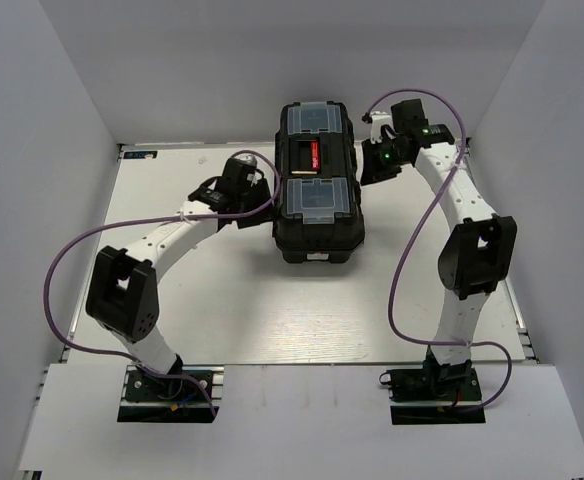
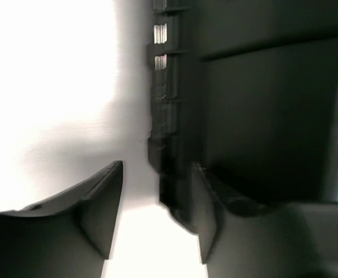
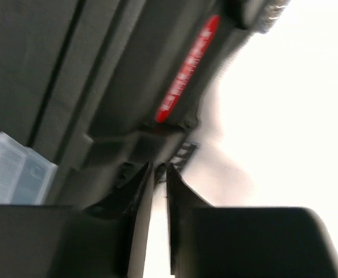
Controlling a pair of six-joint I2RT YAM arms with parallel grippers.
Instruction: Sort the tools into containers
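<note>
Left gripper [image 2: 157, 167], fingers apart, straddles a ribbed edge of the closed black plastic toolbox [image 2: 261, 116]; right gripper [image 3: 158, 169], fingers nearly together, alongside.

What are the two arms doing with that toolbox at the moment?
Both arms are at the closed toolbox in the middle of the table, one on each side. The left gripper is open, its fingers straddling an edge on the toolbox's left side. The right gripper, fingers nearly together, sits at the right side by a red label. No tools are in view, so the sorting looks either finished or not begun.
</note>
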